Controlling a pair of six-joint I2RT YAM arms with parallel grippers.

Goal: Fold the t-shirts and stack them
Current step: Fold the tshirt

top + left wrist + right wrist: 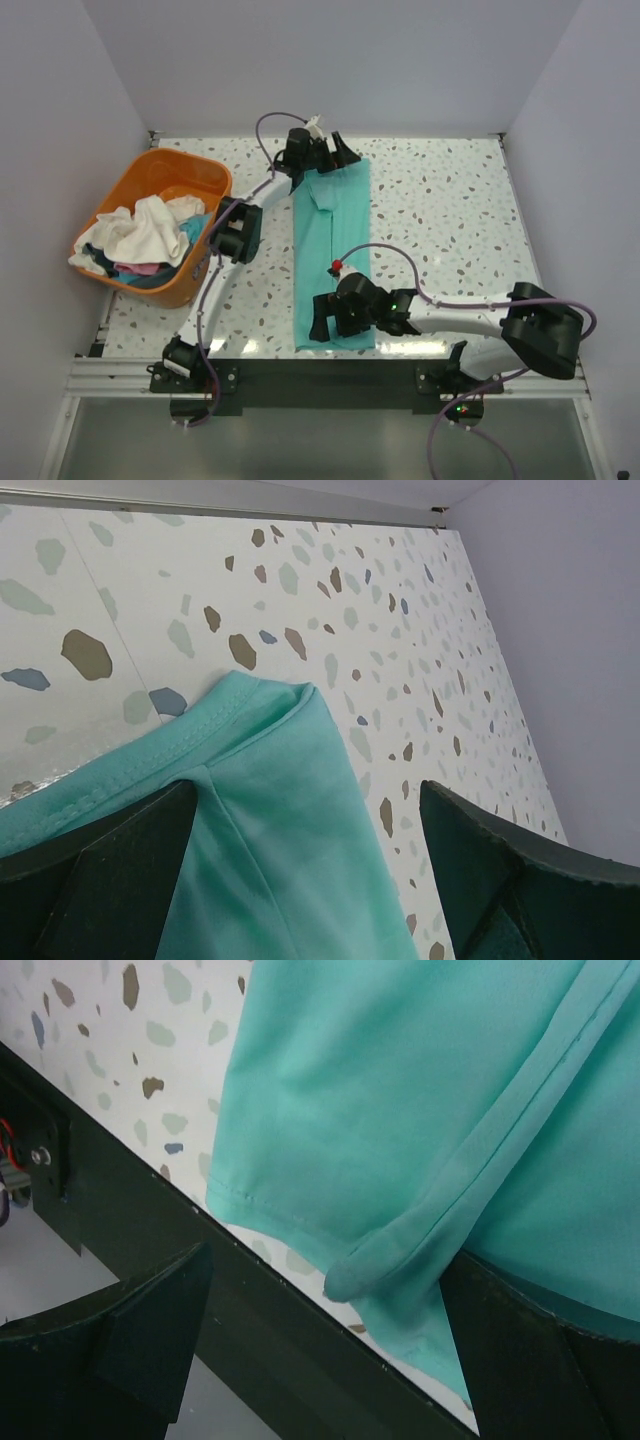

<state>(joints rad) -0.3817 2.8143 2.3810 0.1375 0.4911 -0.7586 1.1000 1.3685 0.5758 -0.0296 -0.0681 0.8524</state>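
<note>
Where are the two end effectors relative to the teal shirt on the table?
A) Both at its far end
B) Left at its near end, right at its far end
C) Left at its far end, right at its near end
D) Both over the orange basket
C: the top view shows the left end effector at the far end of the teal shirt and the right end effector at its near end.

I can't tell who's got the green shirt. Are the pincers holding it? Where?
Nothing is held. Along the shirt, the left pincer is open at its far end, the right pincer at its near end.
</note>
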